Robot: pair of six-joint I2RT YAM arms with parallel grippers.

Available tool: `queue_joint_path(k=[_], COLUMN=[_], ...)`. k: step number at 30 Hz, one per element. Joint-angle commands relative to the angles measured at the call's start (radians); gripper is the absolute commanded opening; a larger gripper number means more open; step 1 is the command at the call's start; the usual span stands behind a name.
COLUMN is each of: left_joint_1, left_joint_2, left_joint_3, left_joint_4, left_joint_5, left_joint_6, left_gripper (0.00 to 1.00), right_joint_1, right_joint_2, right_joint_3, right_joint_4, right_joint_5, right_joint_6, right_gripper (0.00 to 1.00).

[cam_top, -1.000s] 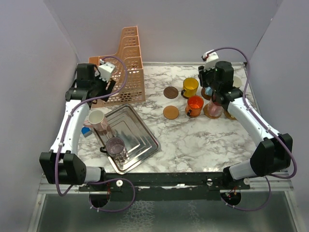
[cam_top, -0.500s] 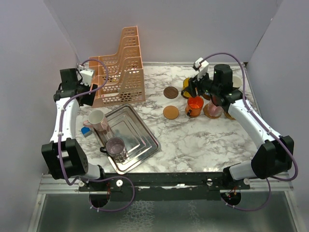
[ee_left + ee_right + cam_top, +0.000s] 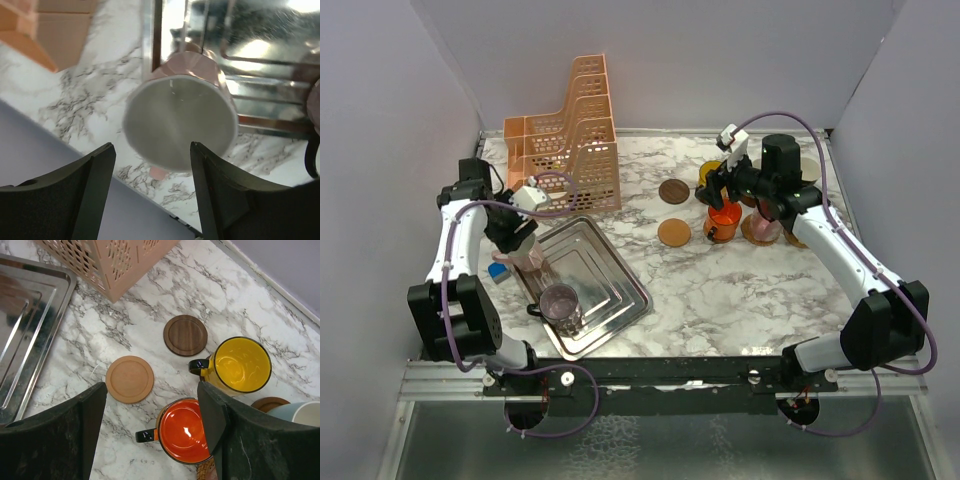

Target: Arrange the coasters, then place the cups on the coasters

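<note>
A pink cup (image 3: 180, 125) with a white inside leans tilted at the silver tray's (image 3: 260, 75) left edge. My left gripper (image 3: 152, 200) hangs open just above it, the cup's rim just beyond its fingertips. A grey-purple cup (image 3: 560, 303) stands on the tray. My right gripper (image 3: 152, 410) is open above a glossy orange cup (image 3: 187, 432), which sits near its right finger. Beside it stand a yellow cup (image 3: 242, 365), a tan coaster (image 3: 129, 379) and a dark coaster (image 3: 185, 335), both bare. A light blue cup (image 3: 300, 415) shows at the right edge.
A tall orange mesh rack (image 3: 565, 165) stands at the back left, close behind the tray (image 3: 610, 290). More coasters (image 3: 760, 228) cluster under my right arm at the back right. A small blue object (image 3: 498, 270) lies by the table's left edge.
My left gripper swung from beside the rack down over the pink cup. My right gripper moved left over the orange cup and its jaws spread apart.
</note>
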Motion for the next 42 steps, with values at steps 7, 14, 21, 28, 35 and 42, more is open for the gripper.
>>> queue_joint_path(k=[7,14,21,28,35,42], left_joint_1=[-0.028,-0.039,-0.082,-0.111,-0.113,-0.115], left_joint_2=[0.065,0.092,0.145,0.134,0.112,0.088], left_joint_3=[-0.007,0.003,0.037,0.009,0.000,0.033], left_joint_4=[-0.153,-0.097,-0.090,-0.094,-0.122,-0.185], left_joint_5=[0.114,0.136,0.144,0.098,0.056,0.042], left_joint_6=[0.325,0.303,0.319,0.394,0.435,0.438], left_gripper=[0.61,0.61,0.61,0.63,0.53,0.33], right_joint_1=[-0.006,-0.006,-0.006,-0.006,-0.006,-0.006], right_joint_2=[-0.011,-0.005,-0.003,0.003,0.021,0.030], right_joint_3=[0.017,0.008,0.001,-0.003,0.000,0.000], right_joint_4=[-0.011,-0.002,0.006,0.011,0.009,0.009], right_joint_5=[-0.031,-0.031,-0.023,-0.014,-0.017,-0.019], right_joint_6=[0.006,0.008,0.008,0.006,0.006,0.006], right_gripper=[0.74,0.74,0.74,0.74,0.74,0.74])
